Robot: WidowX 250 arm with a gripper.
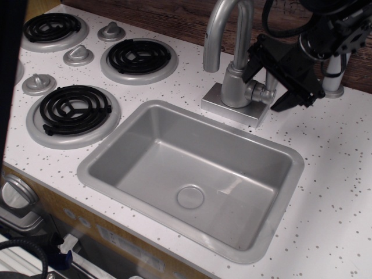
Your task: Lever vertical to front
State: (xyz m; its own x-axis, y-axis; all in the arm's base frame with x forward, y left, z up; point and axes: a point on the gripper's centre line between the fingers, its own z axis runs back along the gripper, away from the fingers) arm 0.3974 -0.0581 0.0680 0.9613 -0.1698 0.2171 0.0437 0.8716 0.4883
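The faucet body [235,87] stands on its square base behind the sink, with a short round stub [263,93] on its right side. The lever [271,79] is a slim silver-grey rod that rises upright from the stub; only a short piece shows between the black fingers. My gripper [271,82] comes in from the upper right with its jaws apart. One finger [254,61] is left of the lever and the other finger [293,96] is right of it. I cannot tell if either finger touches the lever.
The tall curved spout [224,26] rises just left of the gripper. A thick grey pole [334,72] stands behind on the right. The sink basin [192,168] lies in front. Several black burners [75,107] and knobs fill the left counter.
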